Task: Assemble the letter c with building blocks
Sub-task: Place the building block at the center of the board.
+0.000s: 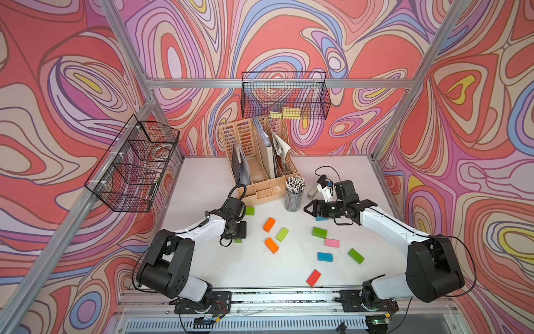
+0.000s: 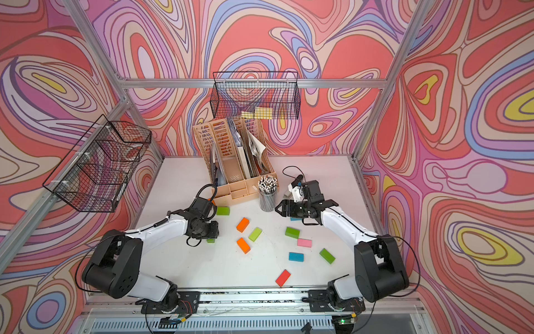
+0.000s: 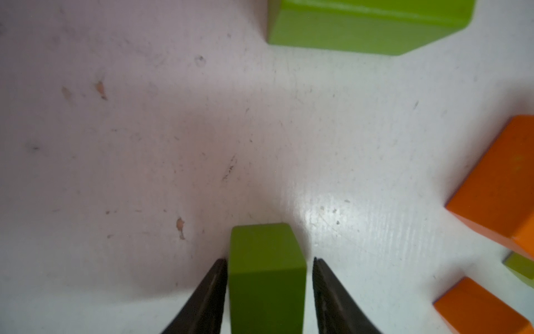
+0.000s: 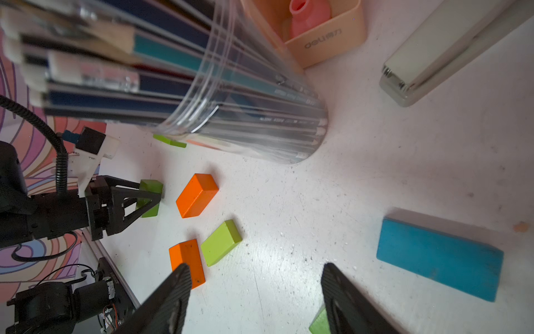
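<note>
While the left gripper [image 3: 268, 260] stands slightly parted around a green block [image 3: 267, 292] resting between its fingers, the right gripper [image 4: 257, 289] gapes empty, a blue block [image 4: 439, 256] lying just outside one finger.

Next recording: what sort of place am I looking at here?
Most likely a lab test cell dressed as an office desk: an aluminium frame holds swirl-printed backdrop walls around a white table, which carries a file organiser, a pencil cup and scattered building blocks.
</note>
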{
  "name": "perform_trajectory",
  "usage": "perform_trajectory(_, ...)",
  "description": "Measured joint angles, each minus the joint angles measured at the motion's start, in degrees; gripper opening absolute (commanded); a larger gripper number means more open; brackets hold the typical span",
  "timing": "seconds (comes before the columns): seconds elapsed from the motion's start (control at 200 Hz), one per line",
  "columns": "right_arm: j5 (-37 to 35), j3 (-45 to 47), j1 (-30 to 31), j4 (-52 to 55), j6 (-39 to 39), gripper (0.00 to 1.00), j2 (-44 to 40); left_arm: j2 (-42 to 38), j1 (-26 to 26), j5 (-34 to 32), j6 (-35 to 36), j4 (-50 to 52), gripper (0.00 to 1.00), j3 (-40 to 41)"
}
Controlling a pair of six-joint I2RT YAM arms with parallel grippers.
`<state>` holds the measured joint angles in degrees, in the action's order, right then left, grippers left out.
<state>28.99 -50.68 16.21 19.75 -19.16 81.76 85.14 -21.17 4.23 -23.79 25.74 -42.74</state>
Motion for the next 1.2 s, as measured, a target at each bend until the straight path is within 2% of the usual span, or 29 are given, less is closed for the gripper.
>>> perform_trajectory(0.13, 0.0, 0.0, 0.0, 0.0, 0.0, 0.76, 0.0, -1.0, -0.2, -0.8, 0.0, 0.8, 0.61, 0.0)
perform_trajectory(0.295, -0.1, 0.0, 0.0, 0.0, 0.0, 0.77, 0.0, -5.8, -0.2, -1.5, 0.0, 1.5, 0.62, -1.1)
perform_trajectory(0.386, -0.3, 0.0, 0.0, 0.0, 0.1, 0.87, 0.0, -8.5, -0.2, -1.8, 0.6, 0.7, 0.75, -1.7)
perform_trajectory(0.526, -0.7, 0.0, 0.0, 0.0, 0.1, 0.94, 0.0, -9.8, -0.2, -2.5, 1.5, -2.4, 0.8, -1.9)
perform_trajectory(0.671, -1.1, 0.0, 0.0, 0.0, 0.0, 0.98, 0.0, -7.7, -0.2, -2.4, 1.7, -6.3, 0.81, -1.9)
perform_trajectory(0.971, -2.5, 0.4, 0.0, -0.4, 0.0, 0.98, 0.0, -1.9, -0.3, -3.7, 1.0, -14.9, 0.88, -1.9)
perform_trajectory(1.202, -2.6, 0.8, 0.0, -0.7, 0.0, 0.98, 0.0, 3.2, -1.4, -6.1, 1.1, -17.7, 0.91, -3.1)
